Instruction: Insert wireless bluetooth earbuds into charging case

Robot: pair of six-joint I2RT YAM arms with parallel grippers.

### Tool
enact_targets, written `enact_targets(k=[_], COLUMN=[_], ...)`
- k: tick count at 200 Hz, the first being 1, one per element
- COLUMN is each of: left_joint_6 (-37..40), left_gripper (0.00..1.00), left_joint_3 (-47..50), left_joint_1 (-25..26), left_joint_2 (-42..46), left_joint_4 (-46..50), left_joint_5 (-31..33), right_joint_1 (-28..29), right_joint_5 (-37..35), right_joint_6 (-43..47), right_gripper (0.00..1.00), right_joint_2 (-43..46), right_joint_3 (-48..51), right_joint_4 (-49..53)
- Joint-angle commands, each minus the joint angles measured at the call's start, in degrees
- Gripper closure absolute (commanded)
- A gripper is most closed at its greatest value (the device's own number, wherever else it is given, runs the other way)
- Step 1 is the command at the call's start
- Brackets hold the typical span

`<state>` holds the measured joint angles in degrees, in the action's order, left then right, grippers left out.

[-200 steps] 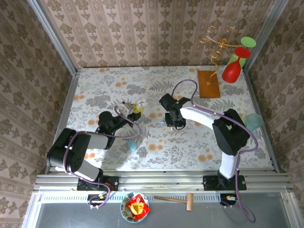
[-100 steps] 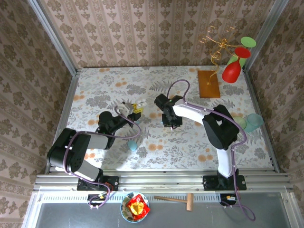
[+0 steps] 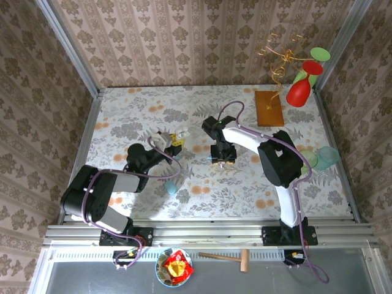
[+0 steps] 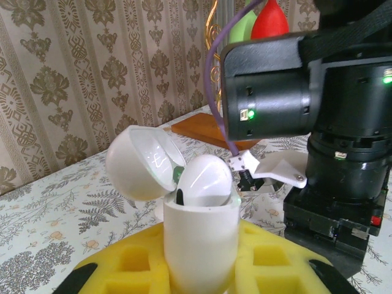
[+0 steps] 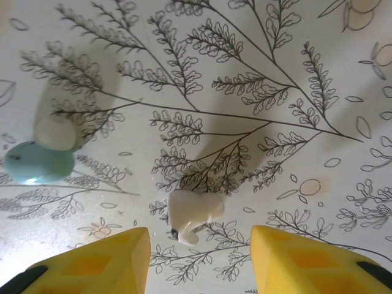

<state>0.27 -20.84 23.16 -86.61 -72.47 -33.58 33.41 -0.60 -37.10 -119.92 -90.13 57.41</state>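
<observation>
From the overhead camera I saw the left gripper [image 3: 172,140] over the floral table [image 3: 122,116] with something white in its yellow fingers. The right gripper [image 3: 222,157] pointed straight down at the cloth near the middle. The detail in both spots was too small for me to read from up there. A pale blue pebble-shaped piece [image 3: 171,187] lay on the cloth close to the left arm.

The left wrist camera gave me what the overhead could not. The left gripper [image 4: 201,272] was clamped on the white charging case [image 4: 201,245], held upright with its lid [image 4: 142,162] swung open to the left. A seated earbud [image 4: 205,177], white, sat in the mouth of the case. Behind it stood the black housing of the right arm [image 4: 269,92], with two green lights lit.

The right wrist camera showed me the table top. The right gripper [image 5: 199,242] had its jaws moderately spread and gripped nothing. A loose earbud [image 5: 193,214], white, lay on the cloth between the fingertips, touching neither. A pale blue egg-shaped piece [image 5: 38,161] lay well off to its left.
</observation>
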Motion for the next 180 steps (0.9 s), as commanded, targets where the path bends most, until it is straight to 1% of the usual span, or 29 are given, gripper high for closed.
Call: enact_targets(k=[1,40,104,180], left_joint_6=[1.39,1.60,1.69,1.57], left_gripper=[1.00,1.00,1.00,1.00], left_joint_3=[0.45,0.45,0.28,0.27], left_joint_1=[-0.40,-0.41,-0.52,-0.53], left_joint_2=[1.62,1.36,1.02,0.92], left_joint_4=[-1.32,-1.36,-1.36,-1.36], left_joint_5=[-0.34,-0.47,-0.51,-0.62], right_joint_1=[-1.04,-1.76,-1.86,-1.94], right_joint_5=[4.04,3.94,4.67,4.30], right_joint_6=[1.97,3.06,3.79,3.79], right_gripper=[0.53,0.54,0.60,0.64], right_joint_2=[-2.79,-4.87,-7.58,-8.09], right_joint_3=[-3.23,-6.27,-10.02,-8.62], right_joint_4=[5.87,7.33,9.53,8.10])
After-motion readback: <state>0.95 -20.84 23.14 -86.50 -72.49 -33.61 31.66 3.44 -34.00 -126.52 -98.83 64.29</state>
